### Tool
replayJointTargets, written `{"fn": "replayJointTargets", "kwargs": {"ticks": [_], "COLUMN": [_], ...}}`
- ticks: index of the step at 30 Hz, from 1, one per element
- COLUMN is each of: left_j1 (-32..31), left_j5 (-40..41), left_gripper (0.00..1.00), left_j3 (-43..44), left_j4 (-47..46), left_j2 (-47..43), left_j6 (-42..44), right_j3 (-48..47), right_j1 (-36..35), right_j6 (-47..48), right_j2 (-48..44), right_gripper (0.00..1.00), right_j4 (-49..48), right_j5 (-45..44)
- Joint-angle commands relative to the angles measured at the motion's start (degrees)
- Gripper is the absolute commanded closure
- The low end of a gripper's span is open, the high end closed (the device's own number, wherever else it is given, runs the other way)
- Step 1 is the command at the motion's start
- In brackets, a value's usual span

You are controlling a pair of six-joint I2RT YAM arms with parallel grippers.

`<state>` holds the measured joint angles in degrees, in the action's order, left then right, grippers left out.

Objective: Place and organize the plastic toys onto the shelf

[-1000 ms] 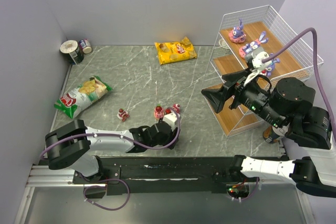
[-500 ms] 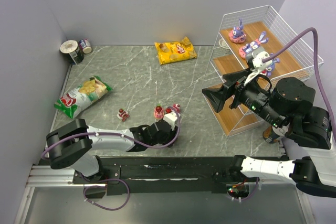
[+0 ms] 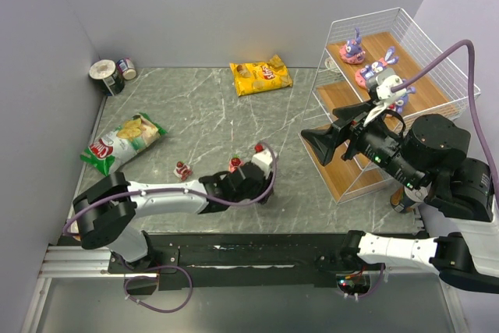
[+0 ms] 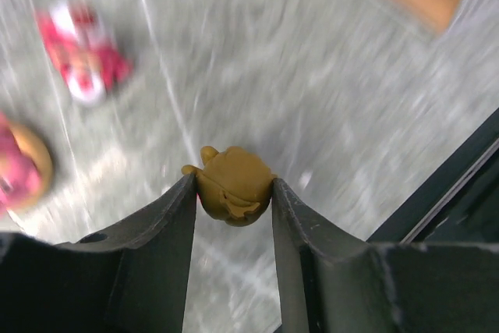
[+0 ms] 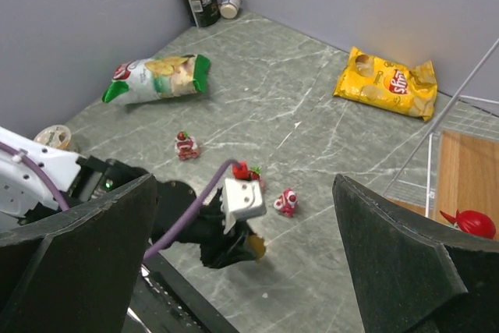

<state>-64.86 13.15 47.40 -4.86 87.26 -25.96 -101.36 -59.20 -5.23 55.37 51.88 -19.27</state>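
Note:
My left gripper [image 4: 232, 189] is shut on a small olive-yellow toy [image 4: 232, 185], pinched between both fingertips just above the marble table. The right wrist view shows that toy [image 5: 256, 247] under the left wrist. Red and pink toys [image 3: 183, 169] [image 3: 235, 164] [image 3: 259, 148] lie on the table just beyond the left gripper [image 3: 263, 191]. The shelf [image 3: 425, 87] stands at the right with purple bunnies [image 3: 352, 48] [image 3: 374, 68] on its top board. My right gripper [image 3: 321, 143] hangs open in front of the shelf, holding nothing.
A yellow snack bag [image 3: 260, 76] lies at the back centre and a green one [image 3: 123, 143] at the left. Round cans [image 3: 107, 76] stand in the far left corner. A black rail [image 3: 234, 251] runs along the table's near edge.
The left jaws have closed on the olive toy, and the left wrist has moved slightly right. The right arm has hardly moved.

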Motion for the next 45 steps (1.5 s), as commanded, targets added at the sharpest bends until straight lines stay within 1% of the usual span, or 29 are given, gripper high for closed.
{"fn": "replayJointTargets", "kwargs": {"ticks": [1, 2, 3, 4, 5, 7, 8, 10, 12, 13, 18, 19, 25, 28, 30, 39, 40, 45], "left_j1": [2.10, 2.54, 2.98, 4.03, 4.48, 5.70, 6.06, 7.20, 7.90, 8.60, 10.19, 10.28, 11.33, 12.04, 12.13, 12.21, 12.21, 12.21], "left_j5": [-1.37, -1.28, -2.33, -2.77, -3.21, -4.87, -5.41, -6.46, -6.99, -7.95, -9.01, -9.19, -10.95, -12.70, -12.71, -13.85, -13.85, -14.03], "left_gripper": [0.87, 0.88, 0.89, 0.90, 0.91, 0.91, 0.91, 0.91, 0.90, 0.90, 0.89, 0.89, 0.87, 0.86, 0.86, 0.85, 0.85, 0.84], "left_j3": [9.63, 13.39, 15.60, 17.88, 22.34, 26.85, 31.05, 36.59, 40.30, 43.97, 55.15, 59.09, 71.40, 75.72, 77.14, 77.50, 77.50, 76.62], "left_j4": [3.80, 4.68, 7.99, 9.42, 10.91, 14.51, 15.49, 17.51, 18.48, 19.44, 21.12, 21.64, 22.35, 22.18, 21.13, 16.73, 16.29, 13.39], "left_j2": [0.88, 1.50, 2.20, 3.95, 4.92, 7.73, 8.70, 11.17, 13.70, 14.59, 20.91, 21.97, 28.66, 31.21, 32.44, 33.59, 33.59, 33.15], "left_j6": [1.52, 1.87, 2.13, 2.57, 3.53, 4.68, 6.08, 8.19, 9.25, 10.30, 13.47, 14.08, 16.02, 15.76, 16.11, 17.17, 16.99, 17.25], "right_j3": [-1.56, -1.47, -1.38, -1.47, -1.47, -1.38, -1.30, -1.12, -0.42, -0.24, 0.99, 0.99, 0.99, 0.64, 0.64, 0.90, 0.82, 1.08], "right_j1": [0.22, 0.22, 0.14, 0.14, 0.22, 0.22, 0.14, 0.22, 0.22, 0.14, 0.22, 0.22, 0.22, 0.22, 0.14, 0.22, 0.22, 0.22], "right_j6": [0.84, 1.01, 1.19, 1.28, 1.63, 1.98, 2.33, 2.60, 2.77, 2.86, 2.86, 2.77, 3.04, 3.65, 4.00, 4.71, 6.27, 7.43], "right_j2": [-0.62, -0.79, -1.06, -1.15, -1.23, -1.76, -1.94, -2.37, -2.90, -3.08, -4.22, -4.31, -4.40, -4.40, -4.49, -4.49, -4.40, -4.49], "right_gripper": [0.00, 0.00, 0.00, 0.00, 0.00, 0.00, 0.00, 0.00, 0.00, 0.00, 0.00, 0.00, 0.00, 0.00, 0.00, 0.00, 0.00, 0.00], "right_j4": [-1.78, -2.21, -2.57, -2.74, -3.27, -4.06, -4.41, -5.03, -5.82, -6.08, -7.40, -7.67, -8.02, -8.28, -8.46, -8.90, -8.99, -9.60], "right_j5": [-1.91, -2.26, -2.44, -2.62, -3.14, -3.67, -3.93, -4.64, -5.42, -5.60, -6.75, -6.84, -7.89, -8.33, -8.94, -9.39, -9.39, -9.56]}}
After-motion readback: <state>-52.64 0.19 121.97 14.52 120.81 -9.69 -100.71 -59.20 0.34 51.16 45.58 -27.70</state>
